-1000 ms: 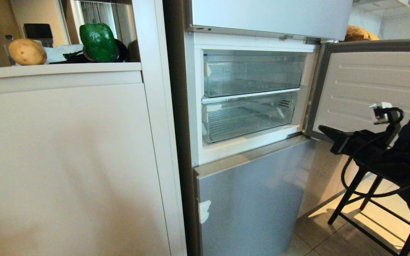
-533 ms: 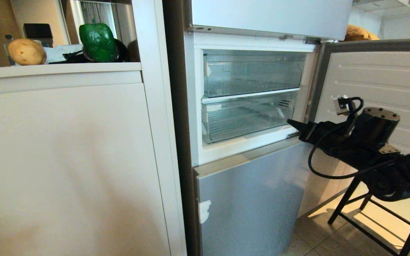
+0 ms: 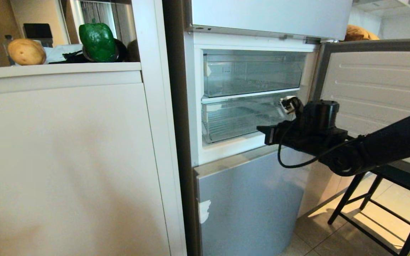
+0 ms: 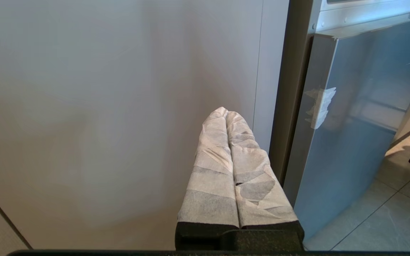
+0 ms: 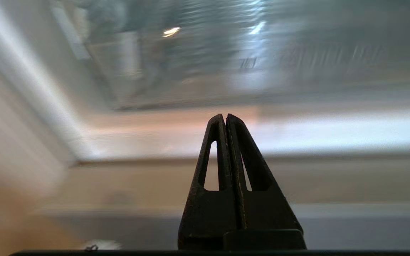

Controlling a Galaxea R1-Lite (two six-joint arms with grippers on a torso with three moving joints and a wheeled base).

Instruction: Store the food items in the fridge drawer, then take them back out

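Note:
A tan potato [image 3: 26, 51] and a dark green bell pepper [image 3: 97, 42] sit on the white counter top [image 3: 59, 67] at upper left. In the open fridge the lower clear fridge drawer [image 3: 240, 119], with a ribbed bottom, is pushed in and empty. My right gripper [image 3: 261, 129] is shut with nothing in it; its tip hovers just in front of the drawer's lower right corner, over the white sill. The right wrist view shows the same right gripper [image 5: 225, 116] pointing at the blurred drawer front. My left gripper [image 4: 225, 111], fingers wrapped in white tape, is shut and empty, parked low before the cabinet.
A second clear drawer [image 3: 253, 73] sits above the first. The fridge door [image 3: 376, 85] stands open on the right, with a black stool [image 3: 383, 199] below it. The grey lower fridge door [image 3: 251, 199] is closed. A tall white cabinet front [image 3: 66, 160] fills the left.
My right arm has swung to the left, from beside the stool and the open door to the front of the lower drawer. It stayed shut. The food has not moved.

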